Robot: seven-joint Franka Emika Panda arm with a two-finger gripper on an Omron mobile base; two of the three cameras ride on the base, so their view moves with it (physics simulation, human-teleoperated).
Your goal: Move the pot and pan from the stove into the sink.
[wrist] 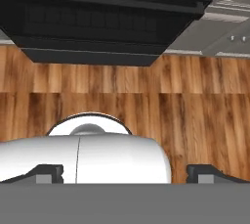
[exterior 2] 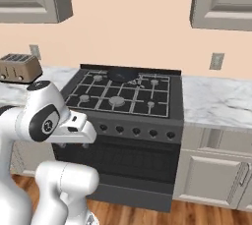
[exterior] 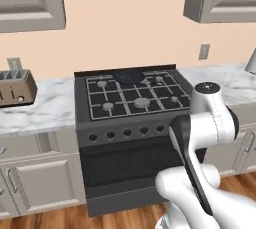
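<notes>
Kitchen setting, with wooden floor (wrist: 205,105) under the claw (wrist: 125,174), whose two dark tips (wrist: 49,173) are seen far apart at the bottom of the hand view; the jaws are spread wide and nothing is held between them. The claw is pointed down at the floor, in front of the oven door (wrist: 97,22) and below the row of knobs (exterior: 127,133). The arm (exterior: 210,123) is folded low in front of the stove (exterior: 132,95), well apart from the cooktop. The pan (exterior: 128,76) is seen on a back burner, near the middle of the stove's rear edge, also visible in the right base view (exterior 2: 123,74). No pot can be made out on the grates, and no sink can be made out on the marble counter (exterior: 40,108). A toaster (exterior: 15,87) is set on the counter to the left of the stove.

The step in hand is judged to be the reach for the pan. For a good result, the arm should be raised clear of the stove front, the claw brought over the grates, and the jaws kept spread until they are set astride the pan's rim or handle. The handle's direction cannot be told from these views and should be confirmed first.
</notes>
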